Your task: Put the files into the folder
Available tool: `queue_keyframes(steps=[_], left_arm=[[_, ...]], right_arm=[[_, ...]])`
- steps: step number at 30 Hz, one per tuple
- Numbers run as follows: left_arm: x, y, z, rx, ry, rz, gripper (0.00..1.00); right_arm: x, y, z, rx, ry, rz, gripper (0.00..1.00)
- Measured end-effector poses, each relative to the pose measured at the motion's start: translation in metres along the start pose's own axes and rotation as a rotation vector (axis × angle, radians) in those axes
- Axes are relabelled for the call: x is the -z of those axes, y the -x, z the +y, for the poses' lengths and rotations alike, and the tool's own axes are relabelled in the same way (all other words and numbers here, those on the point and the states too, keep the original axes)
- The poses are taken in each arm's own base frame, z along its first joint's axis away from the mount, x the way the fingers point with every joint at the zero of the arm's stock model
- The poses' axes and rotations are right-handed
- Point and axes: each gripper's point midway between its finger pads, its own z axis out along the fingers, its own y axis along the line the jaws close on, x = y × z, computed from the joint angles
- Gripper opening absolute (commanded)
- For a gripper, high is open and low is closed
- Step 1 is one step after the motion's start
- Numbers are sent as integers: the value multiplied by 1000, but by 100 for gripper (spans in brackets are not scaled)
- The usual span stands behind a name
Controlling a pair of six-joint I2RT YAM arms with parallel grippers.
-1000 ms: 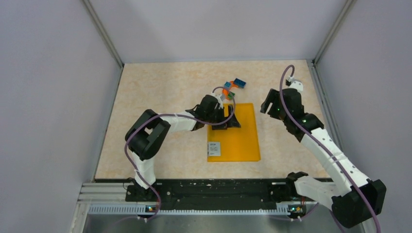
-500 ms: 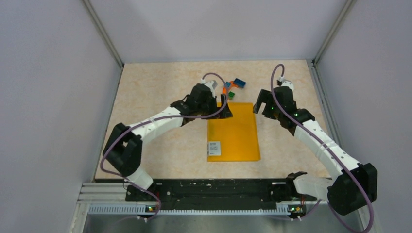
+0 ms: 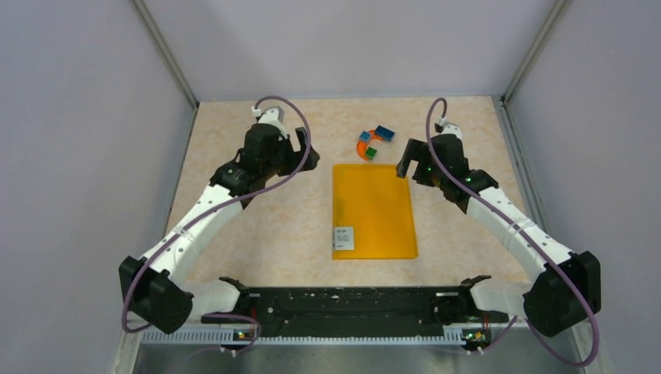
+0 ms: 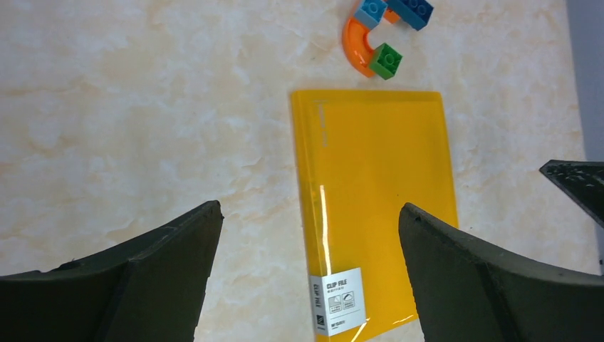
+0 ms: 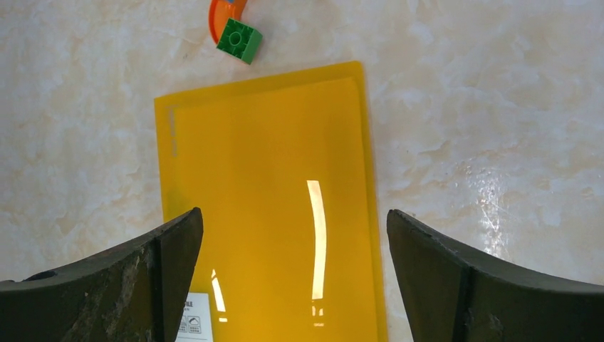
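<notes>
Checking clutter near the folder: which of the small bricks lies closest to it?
The green brick, beside the orange curved piece, just off the folder; the light blue brick and dark blue brick sit farther away.

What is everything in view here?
Thin flat orange plastic folder: one, orange, flat at mid-table.
Small white label: one, white, folder's near left corner.
Curved orange toy piece: one, orange, beyond the folder.
Small green toy block: one, green, at the curve's end.
Small blue toy blocks: two, light and dark blue, at its other end.
Beige marbled table: one, beneath all.
Robot arms: two, white-black, flanking the folder; left fingers and right fingers open, empty.
</notes>
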Motion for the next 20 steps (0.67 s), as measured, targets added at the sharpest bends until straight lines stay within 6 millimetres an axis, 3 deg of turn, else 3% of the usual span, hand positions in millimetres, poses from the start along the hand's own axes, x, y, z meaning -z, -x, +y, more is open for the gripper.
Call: queue_keyframes(steps=[10,20], left_arm=[[4,-18,24,-49,78,26,98],[4,-20,25,-49,82,32,98]], right_arm=[[-2,2,11,8,28,-5,99],[-1,3,14,9,37,-8,99]])
